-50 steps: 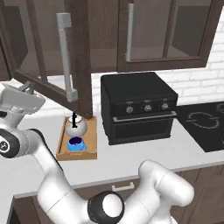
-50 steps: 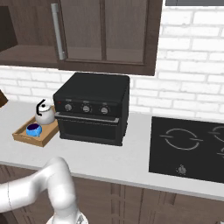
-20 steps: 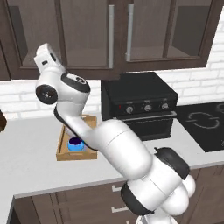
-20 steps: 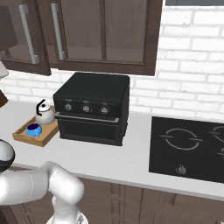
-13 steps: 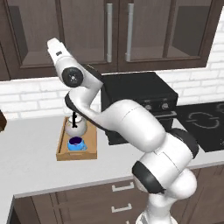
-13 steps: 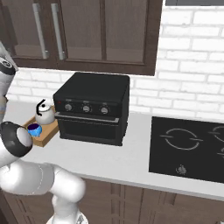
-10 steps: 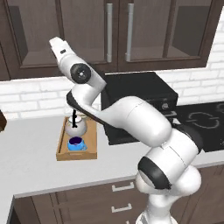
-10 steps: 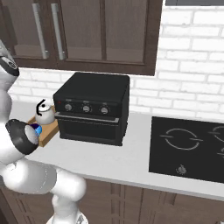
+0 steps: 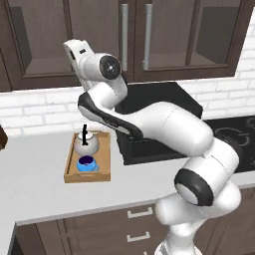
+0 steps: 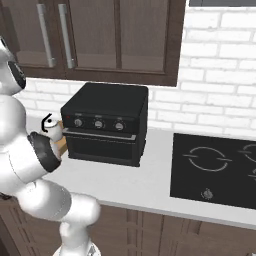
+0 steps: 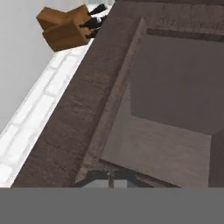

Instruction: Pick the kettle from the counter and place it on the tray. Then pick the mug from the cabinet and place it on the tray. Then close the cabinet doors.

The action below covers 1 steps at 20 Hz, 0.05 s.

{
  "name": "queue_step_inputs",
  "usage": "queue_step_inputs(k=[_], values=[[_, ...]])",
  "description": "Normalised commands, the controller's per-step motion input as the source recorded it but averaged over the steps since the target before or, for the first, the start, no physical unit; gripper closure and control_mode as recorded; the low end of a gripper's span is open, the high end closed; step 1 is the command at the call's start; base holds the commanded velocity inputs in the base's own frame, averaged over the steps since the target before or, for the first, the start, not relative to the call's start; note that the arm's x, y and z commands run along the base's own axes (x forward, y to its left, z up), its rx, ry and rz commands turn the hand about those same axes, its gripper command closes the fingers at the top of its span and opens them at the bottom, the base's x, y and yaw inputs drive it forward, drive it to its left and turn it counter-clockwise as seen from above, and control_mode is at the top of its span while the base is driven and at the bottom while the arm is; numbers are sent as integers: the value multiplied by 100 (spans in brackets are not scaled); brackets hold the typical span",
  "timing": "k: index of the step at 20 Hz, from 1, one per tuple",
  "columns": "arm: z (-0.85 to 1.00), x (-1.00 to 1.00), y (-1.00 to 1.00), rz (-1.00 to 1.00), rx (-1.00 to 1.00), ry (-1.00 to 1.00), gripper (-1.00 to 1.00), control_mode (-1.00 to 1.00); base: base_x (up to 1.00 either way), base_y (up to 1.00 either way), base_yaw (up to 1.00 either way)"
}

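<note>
My pincer [image 11: 109, 177] is clenched on nothing, right up against the closed cabinet doors [image 9: 134, 37], while the kettle [image 9: 85, 144] and the mug [image 9: 87, 163] both sit on the tray [image 9: 69, 167] on the counter [image 9: 35, 189].

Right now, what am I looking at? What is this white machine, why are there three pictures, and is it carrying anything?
It is a white jointed robot arm in a simulated kitchen. Two pictures come from cameras behind it, left and right; the third from a camera on its hand, facing a dark brown cabinet door. On the pale grey counter lies a shallow light-wood tray holding a round silvery kettle and a small blue mug, beside a black oven-like box. The two-finger gripper is shut and holds nothing. The doors look closed.
</note>
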Motion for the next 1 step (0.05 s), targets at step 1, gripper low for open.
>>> queue_step_inputs(k=[1], values=[[0,9,-29,-15,0,27,100,-100,0,0,0]])
